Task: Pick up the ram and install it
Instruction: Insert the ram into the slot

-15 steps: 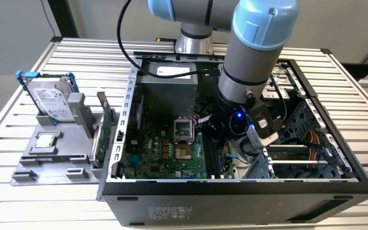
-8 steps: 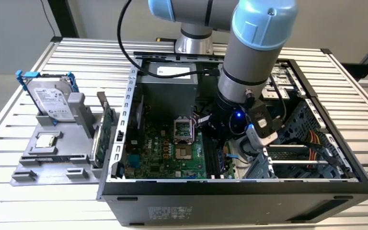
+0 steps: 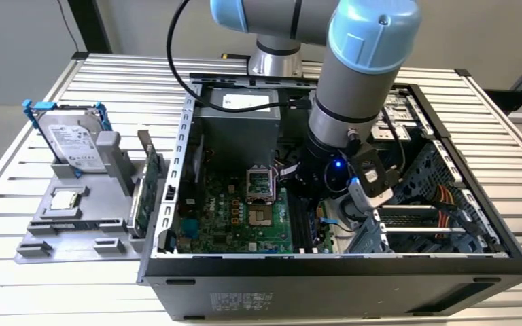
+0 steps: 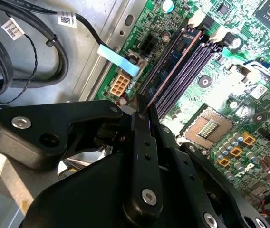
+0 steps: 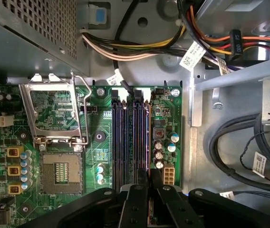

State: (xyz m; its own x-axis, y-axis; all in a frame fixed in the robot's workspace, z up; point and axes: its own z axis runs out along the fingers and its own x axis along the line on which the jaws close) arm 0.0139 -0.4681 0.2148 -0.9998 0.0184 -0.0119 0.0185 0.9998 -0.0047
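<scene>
Exterior view: open computer case [image 3: 334,261] on a slatted table [image 3: 7,217]. The arm reaches down into the case at frame centre-right; its gripper [image 3: 320,197] sits low over the motherboard [image 3: 234,214], right above the black slots at the board's right edge. The ram itself is too hidden here to pick out. At frame left, a grey stand holds a silver hard drive [image 3: 68,139] and a green card [image 3: 149,180], both well apart from the gripper.

Second wrist view: gripper [image 4: 143,111] in the lower half of the frame, fingers [image 4: 142,156] drawn together on the middle of the ram [image 4: 173,64]. The ram is a thin blue stick seen edge-on, and its long axis runs past the fingertips toward the upper right, parallel to the memory slots [image 4: 187,71]. It lies along the slot nearest the board's edge; whether it is fully seated, I cannot tell.

First wrist view: gripper [image 5: 149,178] at bottom centre. The ram [image 5: 147,137] extends straight up the frame past the fingertips, along the rightmost of the slots [image 5: 128,137], its far end pointing at the cable bundle above. CPU socket [image 5: 61,173] lies at lower left, apart.
</scene>
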